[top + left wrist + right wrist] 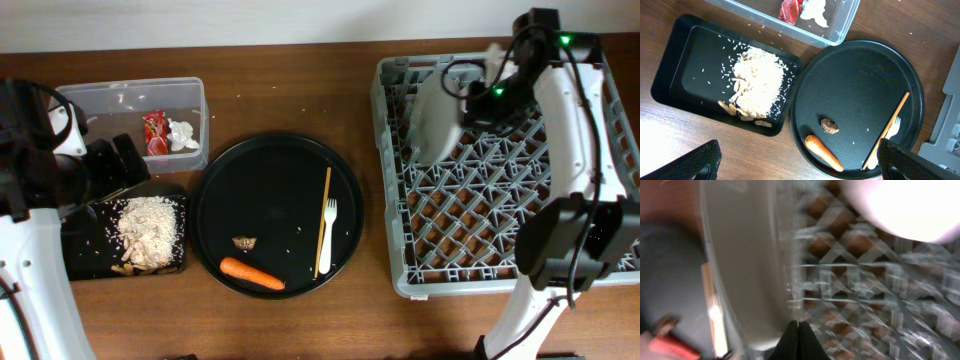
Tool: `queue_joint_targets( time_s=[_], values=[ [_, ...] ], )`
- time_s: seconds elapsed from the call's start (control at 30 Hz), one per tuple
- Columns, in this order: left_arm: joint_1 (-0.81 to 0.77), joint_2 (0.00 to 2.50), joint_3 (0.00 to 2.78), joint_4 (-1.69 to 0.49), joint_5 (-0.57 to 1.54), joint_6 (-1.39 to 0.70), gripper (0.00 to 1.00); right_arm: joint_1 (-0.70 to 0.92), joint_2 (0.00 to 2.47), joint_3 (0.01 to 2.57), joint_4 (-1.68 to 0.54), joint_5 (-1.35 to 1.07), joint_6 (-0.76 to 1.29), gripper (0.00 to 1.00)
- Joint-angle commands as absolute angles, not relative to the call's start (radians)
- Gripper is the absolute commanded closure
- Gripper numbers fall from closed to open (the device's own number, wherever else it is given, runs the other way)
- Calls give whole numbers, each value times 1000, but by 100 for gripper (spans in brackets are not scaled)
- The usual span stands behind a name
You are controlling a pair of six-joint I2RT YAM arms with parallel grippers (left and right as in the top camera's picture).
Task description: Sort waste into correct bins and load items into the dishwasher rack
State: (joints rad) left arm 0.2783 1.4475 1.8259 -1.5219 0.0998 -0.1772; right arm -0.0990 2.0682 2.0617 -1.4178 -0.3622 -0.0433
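The pale grey plate (434,122) stands tilted on edge in the far left part of the grey dishwasher rack (480,250). My right gripper (476,96) is at its rim. In the blurred right wrist view the fingers (798,330) are pressed together at the plate's edge (740,255). My left gripper (800,167) is wide open and empty, above the far edge of the shallow black tray (85,250). The clear tub (130,100) holds the red wrapper (155,132) and white tissue (183,135). The rice scraps (150,230) lie in the black tray.
The large round black tray (270,185) holds a wooden chopstick (323,220), the white fork (328,235), the brown morsel (245,242) and the carrot (252,273). A blurred white thing (900,205) sits in the rack beyond the plate.
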Motion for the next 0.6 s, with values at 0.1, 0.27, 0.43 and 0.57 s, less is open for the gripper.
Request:
queue_joint_targets(
  time_s=[0.1, 0.27, 0.43, 0.57],
  values=[
    [284, 1447, 1827, -1520, 96, -175, 1, -14, 2073, 2065, -1452, -585, -291, 95],
    [284, 1447, 1827, -1520, 96, -175, 1, -24, 1954, 2067, -1491, -242, -114, 74],
    [284, 1447, 1827, -1520, 96, -175, 1, 254, 1837, 2064, -1529, -253, 59, 51],
    [284, 1447, 1827, -1520, 96, -175, 1, 468, 2002, 1999, -1456, -237, 265, 45]
  ],
)
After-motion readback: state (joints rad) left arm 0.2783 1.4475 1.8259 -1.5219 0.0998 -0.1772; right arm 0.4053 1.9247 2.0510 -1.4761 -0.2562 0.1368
